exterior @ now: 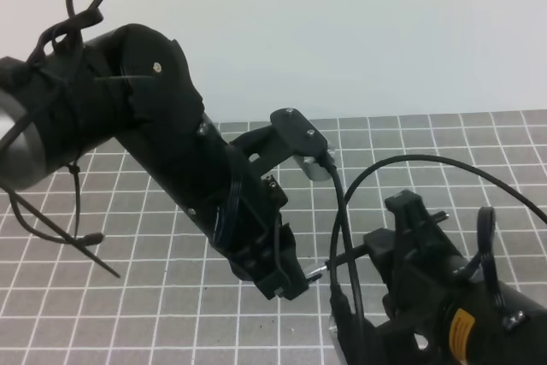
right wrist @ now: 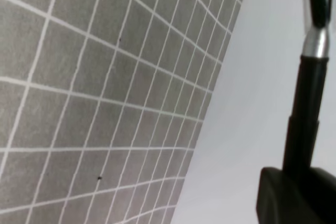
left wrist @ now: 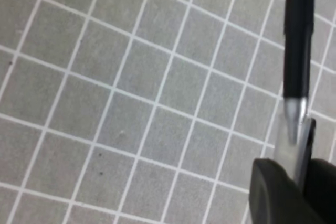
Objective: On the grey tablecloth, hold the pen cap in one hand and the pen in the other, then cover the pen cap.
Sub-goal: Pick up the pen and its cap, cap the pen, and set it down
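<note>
Left jaws pinch cap (left wrist: 295,145); right jaws pinch pen (left wrist: 297,40). Tip at cap mouth; slight tilt could jam or miss.

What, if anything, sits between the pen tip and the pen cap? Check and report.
Nothing visible stands between them. In the left wrist view the pen's silver tip already meets the mouth of the pen cap, which the left gripper holds. The right gripper holds the pen, both above the grey tablecloth.
</note>
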You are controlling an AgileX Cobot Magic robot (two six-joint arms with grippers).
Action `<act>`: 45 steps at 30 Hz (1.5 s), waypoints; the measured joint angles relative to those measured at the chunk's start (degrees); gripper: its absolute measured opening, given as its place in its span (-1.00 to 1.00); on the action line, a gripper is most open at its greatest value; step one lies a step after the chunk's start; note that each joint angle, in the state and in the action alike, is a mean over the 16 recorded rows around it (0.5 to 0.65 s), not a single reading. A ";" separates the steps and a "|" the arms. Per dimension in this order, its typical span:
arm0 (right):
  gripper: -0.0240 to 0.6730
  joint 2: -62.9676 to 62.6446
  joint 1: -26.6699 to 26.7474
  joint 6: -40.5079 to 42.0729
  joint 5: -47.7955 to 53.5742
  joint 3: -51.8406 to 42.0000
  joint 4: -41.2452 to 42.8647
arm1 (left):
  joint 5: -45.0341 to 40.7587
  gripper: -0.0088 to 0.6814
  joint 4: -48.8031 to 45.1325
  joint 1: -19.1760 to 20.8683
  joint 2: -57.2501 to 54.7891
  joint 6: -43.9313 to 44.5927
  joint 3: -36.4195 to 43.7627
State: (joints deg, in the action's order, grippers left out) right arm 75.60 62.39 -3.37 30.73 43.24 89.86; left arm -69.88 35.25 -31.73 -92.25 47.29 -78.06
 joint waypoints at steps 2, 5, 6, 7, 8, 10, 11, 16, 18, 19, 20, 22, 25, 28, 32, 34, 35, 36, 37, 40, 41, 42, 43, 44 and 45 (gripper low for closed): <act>-0.71 -0.01 0.00 0.91 -0.43 0.00 0.03 | -0.08 -0.75 0.50 0.00 -0.04 -0.02 0.00; -0.71 -0.03 0.00 2.26 -1.04 0.00 0.08 | -0.20 -0.75 1.35 -0.04 -0.12 -0.04 -0.05; -0.71 -0.04 0.00 2.71 -1.23 0.00 0.14 | -0.23 -0.75 1.62 -0.08 -0.13 -0.05 -0.09; -0.71 -0.04 0.00 3.15 -1.40 0.00 0.24 | -0.27 -0.75 1.87 -0.13 -0.10 -0.05 -0.14; -0.71 -0.05 0.00 3.58 -1.53 0.00 0.40 | -0.30 -0.75 2.09 -0.18 -0.06 -0.06 -0.20; -0.71 -0.06 0.00 4.27 -1.69 0.00 0.84 | -0.35 -0.75 2.50 -0.26 -0.08 -0.08 -0.37; -0.71 -0.07 0.00 4.50 -1.74 0.00 1.09 | -0.36 -0.75 2.69 -0.30 -0.09 -0.09 -0.47; -0.71 -0.08 0.00 4.33 -2.28 0.00 2.29 | -0.52 -0.75 3.48 -0.46 -0.30 -0.16 -0.98; -0.71 -0.07 0.00 3.58 -2.79 -0.01 2.76 | -0.61 -0.75 3.68 -0.61 -0.46 -0.20 -1.18; -0.71 -0.07 -0.01 3.06 -3.08 -0.02 3.02 | -0.65 -0.75 3.73 -0.67 -0.54 -0.23 -1.29; -0.71 -0.06 -0.01 2.46 -3.38 -0.04 3.28 | -0.69 -0.75 3.75 -0.73 -0.64 -0.25 -1.38; -0.71 -0.04 -0.03 1.12 -3.97 -0.09 3.75 | -0.82 -0.75 3.73 -0.84 -0.91 -0.30 -1.56; -0.71 0.00 -0.05 -0.95 -4.88 -0.18 4.18 | -1.11 -0.75 3.65 -0.97 -1.44 -0.36 -1.97; -0.71 0.04 -0.10 -3.05 -5.82 -0.27 4.51 | -1.53 -0.75 3.44 -1.13 -2.03 -0.45 -2.58; -0.71 0.07 -0.17 -5.38 -6.67 -0.37 4.95 | -2.16 -0.76 3.05 -1.38 -2.65 -0.50 -3.69; -0.71 0.08 -0.15 -6.09 -6.80 -0.41 5.20 | -2.51 -0.76 2.76 -1.39 -2.89 -0.43 -4.32; -0.71 0.08 -0.11 -6.30 -6.83 -0.42 5.31 | -2.71 -0.76 2.62 -1.43 -3.00 -0.36 -4.62; -0.71 0.07 -0.07 -6.43 -6.85 -0.42 5.40 | -2.91 -0.76 2.49 -1.44 -3.10 -0.28 -4.94; -0.71 0.07 -0.03 -6.51 -6.86 -0.42 5.50 | -3.11 -0.76 2.37 -1.47 -3.17 -0.20 -5.25; -0.71 0.05 0.08 -6.76 -6.86 -0.40 5.73 | -3.62 -0.76 2.04 -1.47 -3.43 0.06 -6.05; -0.71 0.04 0.13 -6.88 -6.85 -0.39 5.78 | -3.76 -0.76 1.96 -1.47 -3.49 0.16 -6.25; -0.71 0.04 0.17 -6.99 -6.84 -0.39 5.80 | -3.87 -0.76 1.90 -1.47 -3.54 0.26 -6.42; -0.71 0.03 0.22 -7.10 -6.83 -0.38 5.82 | -3.97 -0.76 1.85 -1.44 -3.63 0.38 -6.55; -0.71 0.02 0.27 -7.21 -6.81 -0.37 5.84 | -4.06 -0.76 1.81 -1.44 -3.70 0.51 -6.66; -0.71 0.01 0.33 -7.31 -6.79 -0.37 5.87 | -4.14 -0.76 1.79 -1.44 -3.78 0.63 -6.74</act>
State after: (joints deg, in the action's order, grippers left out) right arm 75.62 62.72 -10.69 23.94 42.87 95.73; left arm -74.02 37.05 -33.17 -96.03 47.92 -84.80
